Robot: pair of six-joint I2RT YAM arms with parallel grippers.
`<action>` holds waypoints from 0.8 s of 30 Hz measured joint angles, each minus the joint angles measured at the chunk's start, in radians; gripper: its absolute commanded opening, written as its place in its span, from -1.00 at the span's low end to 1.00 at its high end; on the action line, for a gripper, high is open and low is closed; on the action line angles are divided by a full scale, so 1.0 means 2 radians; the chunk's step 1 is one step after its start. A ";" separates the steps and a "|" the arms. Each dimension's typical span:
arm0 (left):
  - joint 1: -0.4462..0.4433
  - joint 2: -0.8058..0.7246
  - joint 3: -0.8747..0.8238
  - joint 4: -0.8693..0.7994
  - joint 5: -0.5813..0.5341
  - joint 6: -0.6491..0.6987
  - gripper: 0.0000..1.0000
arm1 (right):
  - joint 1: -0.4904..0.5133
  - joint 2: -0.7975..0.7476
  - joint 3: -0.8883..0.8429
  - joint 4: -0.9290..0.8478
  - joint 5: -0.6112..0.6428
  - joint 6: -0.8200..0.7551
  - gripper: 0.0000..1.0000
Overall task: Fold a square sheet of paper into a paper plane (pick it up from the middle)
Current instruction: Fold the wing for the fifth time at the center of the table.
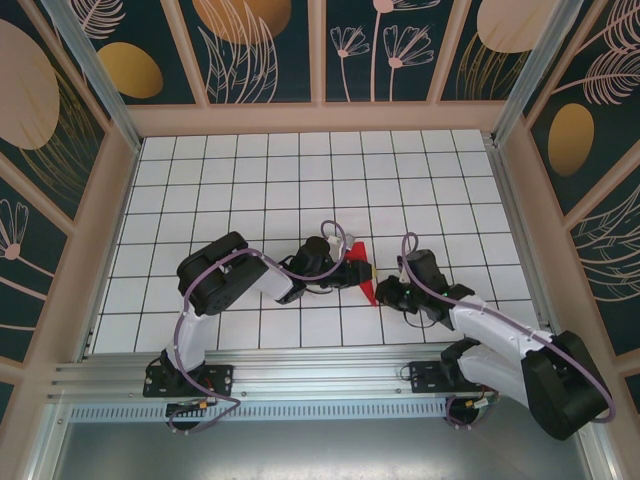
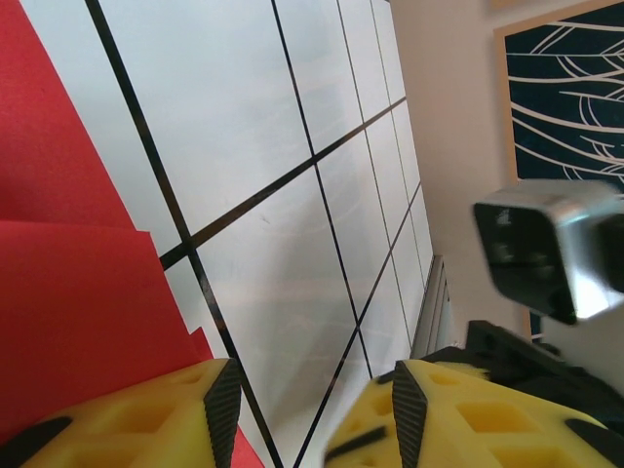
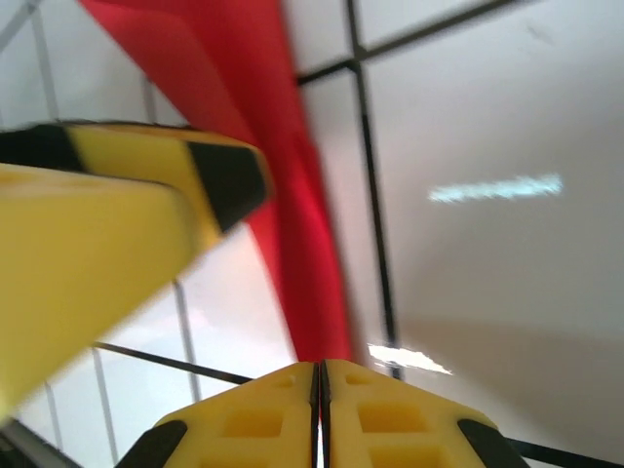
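I had both arms meeting low over the middle of the tiled worktop (image 1: 300, 170), with the square sheet of paper (image 2: 78, 312) already creased into a narrow red shape between them, lying just below the centre of the overhead view. The right gripper (image 3: 320, 390) had its jaws pressed flat together, and the tapered end of the paper ran straight beneath their seam, so I judged it was not pinching that tip. The left gripper (image 2: 310, 400) stood with its jaws apart and only bare tile in the gap. One of its fingers (image 2: 185, 414) sat over the layered red edge at the lower left of its own view, though I could not tell whether it pressed down on the paper.

My main worry was tearing or skewing the crease: if the right arm gripped the paper and pulled while the left finger pinned the sheet, thin paper would rip or the fold would drift. The two wrists were also very near each other, so any sideways move risked a knock.

There was plenty of open tile above and to both sides in the overhead view, well away from the back wall (image 1: 310, 118). The metal rail (image 1: 300, 375) below was the nearer limit.
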 measured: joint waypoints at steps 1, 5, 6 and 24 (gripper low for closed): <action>0.000 0.000 0.000 0.000 0.000 0.000 -0.06 | 0.000 0.001 0.005 0.003 -0.004 0.000 -0.82; 0.002 0.000 0.000 0.000 0.001 0.000 -0.06 | 0.000 0.032 0.019 0.023 -0.029 0.000 -0.85; 0.002 0.000 0.000 -0.001 0.000 0.000 -0.06 | 0.000 0.041 0.019 0.028 -0.035 0.000 -0.87; 0.002 0.002 0.003 -0.004 0.002 0.002 -0.07 | -0.028 0.080 -0.032 0.089 -0.061 -0.002 -0.88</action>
